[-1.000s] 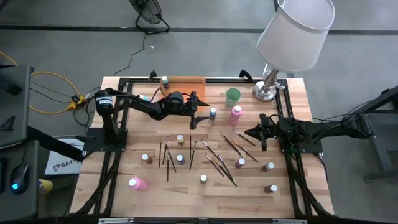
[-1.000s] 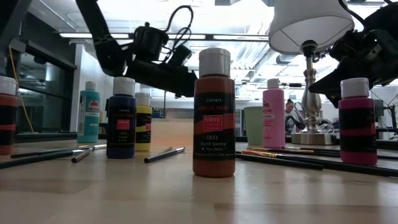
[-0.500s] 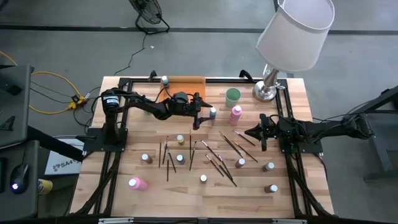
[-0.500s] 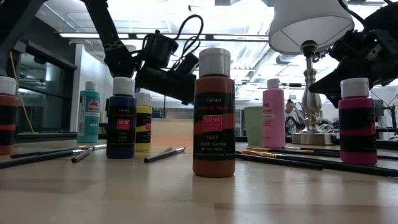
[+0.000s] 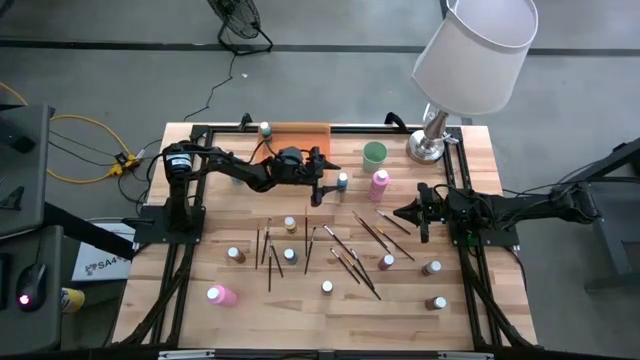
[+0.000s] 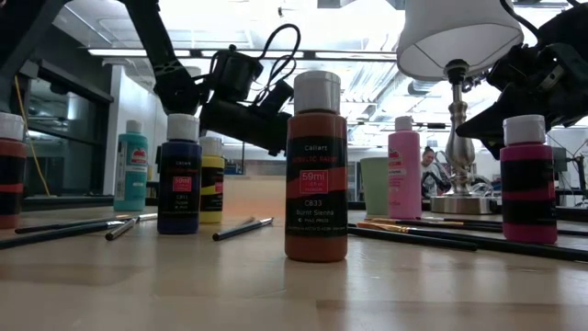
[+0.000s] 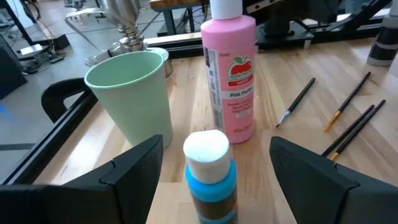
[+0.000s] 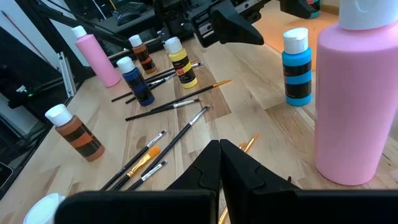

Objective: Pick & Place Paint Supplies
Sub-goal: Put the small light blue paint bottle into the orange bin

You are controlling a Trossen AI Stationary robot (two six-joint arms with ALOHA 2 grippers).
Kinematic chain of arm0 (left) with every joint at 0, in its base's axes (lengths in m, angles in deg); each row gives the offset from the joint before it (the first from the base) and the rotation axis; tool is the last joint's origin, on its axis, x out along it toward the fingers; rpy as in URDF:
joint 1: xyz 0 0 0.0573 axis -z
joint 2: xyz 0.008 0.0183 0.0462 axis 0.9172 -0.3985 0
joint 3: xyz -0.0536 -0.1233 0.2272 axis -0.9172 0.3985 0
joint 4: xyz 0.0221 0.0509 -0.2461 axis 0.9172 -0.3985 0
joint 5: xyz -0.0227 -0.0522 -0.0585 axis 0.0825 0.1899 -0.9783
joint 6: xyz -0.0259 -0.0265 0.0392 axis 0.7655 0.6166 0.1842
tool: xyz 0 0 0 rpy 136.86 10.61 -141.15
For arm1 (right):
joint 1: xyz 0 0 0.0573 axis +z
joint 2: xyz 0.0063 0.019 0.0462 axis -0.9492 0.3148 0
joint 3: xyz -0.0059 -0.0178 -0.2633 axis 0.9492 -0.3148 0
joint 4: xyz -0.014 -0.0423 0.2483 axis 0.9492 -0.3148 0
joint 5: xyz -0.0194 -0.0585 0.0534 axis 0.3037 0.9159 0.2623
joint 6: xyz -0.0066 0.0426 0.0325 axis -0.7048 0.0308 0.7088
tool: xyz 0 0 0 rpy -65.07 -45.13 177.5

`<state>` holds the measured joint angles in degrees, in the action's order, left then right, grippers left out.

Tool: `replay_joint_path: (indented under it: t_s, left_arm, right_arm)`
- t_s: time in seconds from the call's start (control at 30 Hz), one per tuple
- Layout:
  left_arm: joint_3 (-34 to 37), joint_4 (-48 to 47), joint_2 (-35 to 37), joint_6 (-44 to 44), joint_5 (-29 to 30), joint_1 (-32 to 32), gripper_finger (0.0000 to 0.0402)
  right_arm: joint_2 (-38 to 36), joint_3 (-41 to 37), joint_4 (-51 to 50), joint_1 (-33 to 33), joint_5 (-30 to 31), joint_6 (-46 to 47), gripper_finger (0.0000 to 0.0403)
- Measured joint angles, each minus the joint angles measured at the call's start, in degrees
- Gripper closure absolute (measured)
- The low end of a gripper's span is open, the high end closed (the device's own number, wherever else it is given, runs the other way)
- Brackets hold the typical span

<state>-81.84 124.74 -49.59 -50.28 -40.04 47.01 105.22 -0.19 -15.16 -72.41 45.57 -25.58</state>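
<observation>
The left gripper's [image 7: 208,171] fingers [image 7: 134,165] stood spread wide, one on each side of a small blue paint bottle [image 7: 209,177] with a white cap, not yet touching it. That bottle stood upright on the counter [image 7: 292,81], just beside a pale green cup [image 7: 132,99] and a taller pink bottle [image 7: 231,74]. A good grasp probably meant closing squarely on the body below the cap, without nudging either neighbour. The right gripper [image 8: 219,155], fingers pressed together and empty, waited near the brushes [image 8: 168,106].

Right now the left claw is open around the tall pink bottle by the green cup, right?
Not quite: the left claw is open around the small blue bottle, as the left wrist view shows. The tall pink bottle stands beyond it, beside the green cup.
</observation>
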Motion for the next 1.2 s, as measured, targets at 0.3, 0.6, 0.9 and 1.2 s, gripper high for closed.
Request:
replay_joint_path:
  t_s: [0.3,0.6,0.9,1.2]
  left_arm:
    - [-2.29,-4.46,-0.04,-1.1,0.73,0.0,0.0112]
    - [-2.45,-5.71,-0.04,-0.08,0.61,0.0,0.0112]
    - [-7.95,-9.94,-4.28,1.2,1.08,0.07,0.0112]
    - [-9.24,-9.82,-5.81,1.53,0.83,0.13,0.0112]
  right_arm:
    - [0.0,0.02,0.0,0.02,0.0,0.0,0.0401]
    - [0.0,0.01,0.0,0.02,0.0,0.01,0.0401]
    - [0.0,0.02,0.0,0.01,0.0,0.01,0.0401]
    - [0.0,0.02,0.0,0.02,0.0,0.01,0.0401]
